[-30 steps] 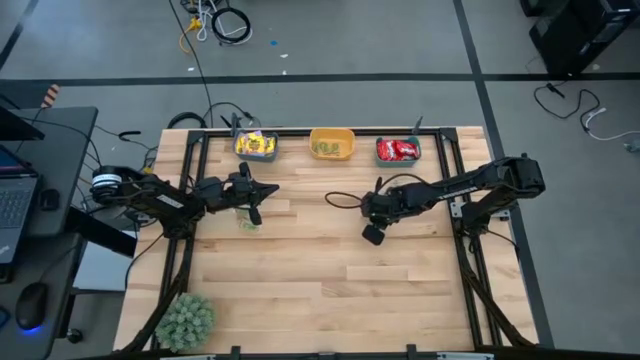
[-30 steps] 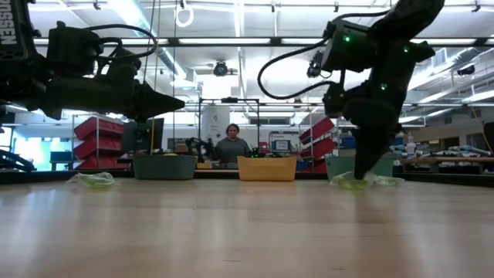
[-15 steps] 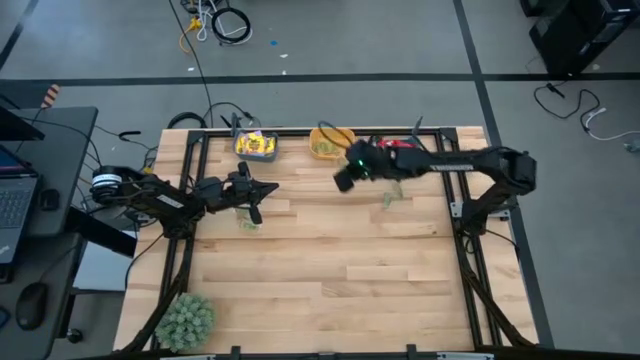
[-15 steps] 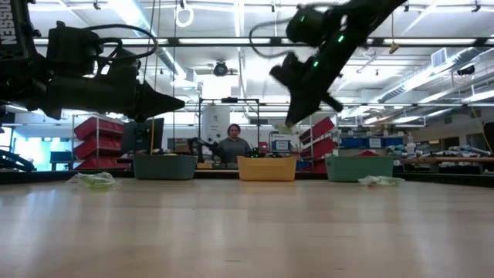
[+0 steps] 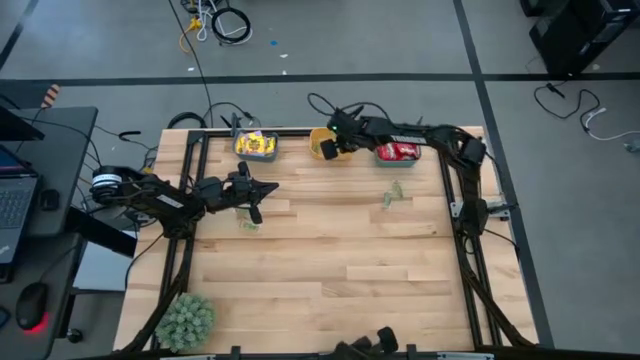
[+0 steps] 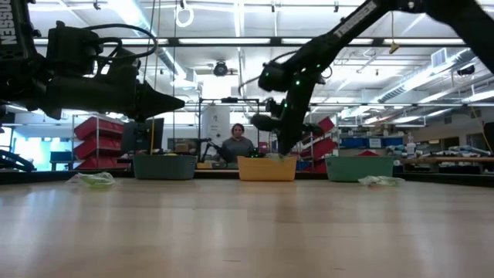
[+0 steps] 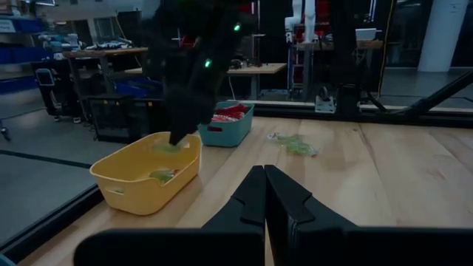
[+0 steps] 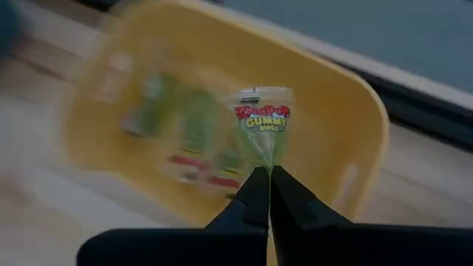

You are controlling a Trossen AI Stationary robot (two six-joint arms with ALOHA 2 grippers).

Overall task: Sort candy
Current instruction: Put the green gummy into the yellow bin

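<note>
Right gripper, pinched shut on a pale green packet, hangs over the yellow bin at the table's far edge, green packets inside.

Dark arms; seemingly green lights

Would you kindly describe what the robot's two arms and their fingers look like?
Both arms are dark, nearly black, built of jointed segments with black cables looping along them. The right arm shows small green indicator lights near its wrist. Each ends in two slim, dark, tapering fingers: the left gripper and the right gripper look alike. White lettering marks the left arm at the low view's edge.
</note>
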